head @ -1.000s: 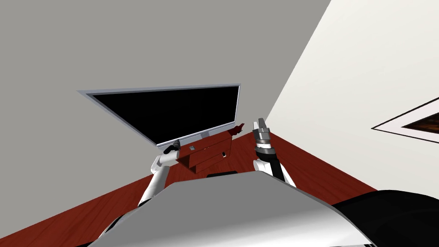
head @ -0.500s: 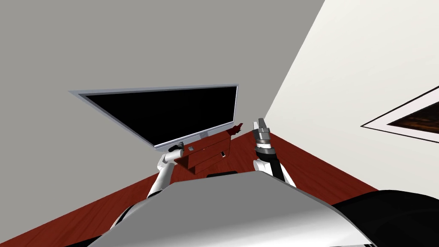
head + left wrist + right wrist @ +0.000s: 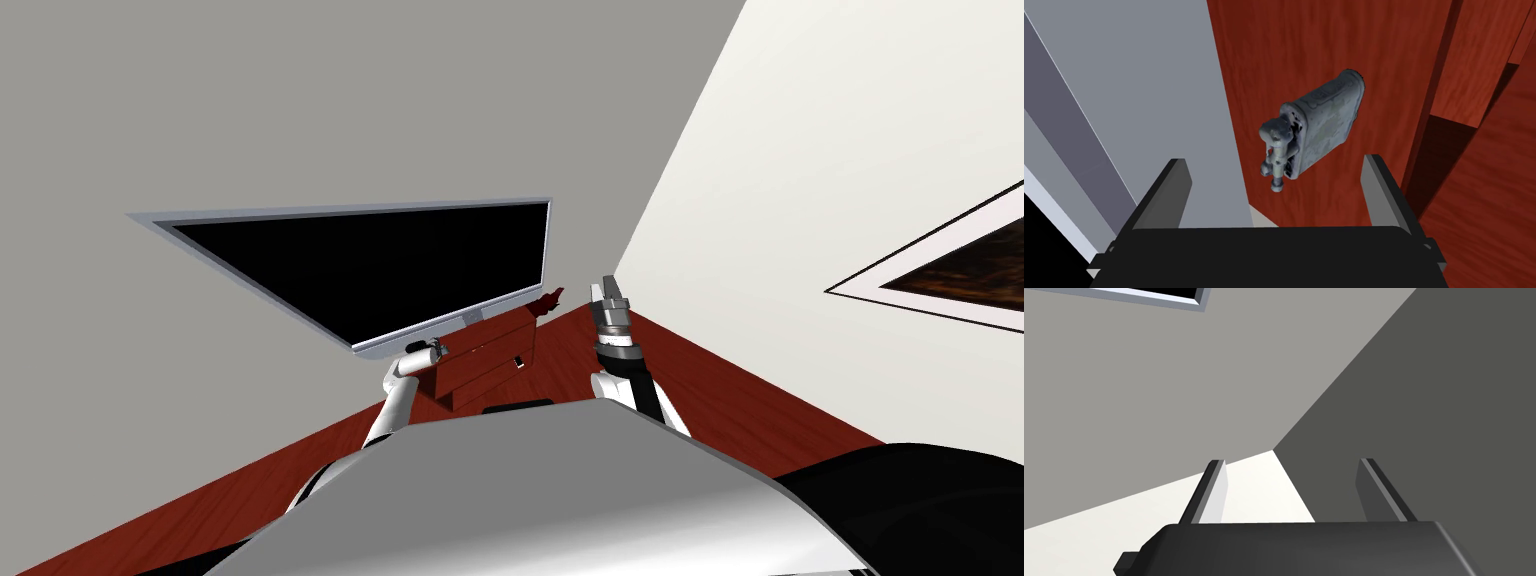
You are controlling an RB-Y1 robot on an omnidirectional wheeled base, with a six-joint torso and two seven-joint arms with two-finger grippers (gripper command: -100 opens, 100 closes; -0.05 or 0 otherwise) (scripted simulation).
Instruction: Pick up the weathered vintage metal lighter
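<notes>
A worn grey metal lighter (image 3: 1316, 130) with a small lever mechanism on one side lies flat on the red-brown wooden top (image 3: 1324, 45) of a low cabinet (image 3: 490, 358). My left gripper (image 3: 1276, 187) hangs open just above it, the lighter lying a little beyond the gap between the fingers (image 3: 1171, 192). In the head view the left gripper (image 3: 436, 348) sits at the cabinet's left end, under the television. My right gripper (image 3: 607, 291) is raised beside the cabinet's right end, open and empty, also seen as the right gripper (image 3: 1291, 490) in its own wrist view.
A large flat television (image 3: 380, 260) stands on the cabinet, its grey base (image 3: 1149, 100) right next to the lighter. The cabinet's front edge drops to a red wooden floor (image 3: 760, 400). Grey and white walls meet behind; a framed picture (image 3: 950, 275) hangs at right.
My left arm has swung rightward along the cabinet's left end, bringing the gripper over the top. The head view has shifted slightly. The right arm has stayed put.
</notes>
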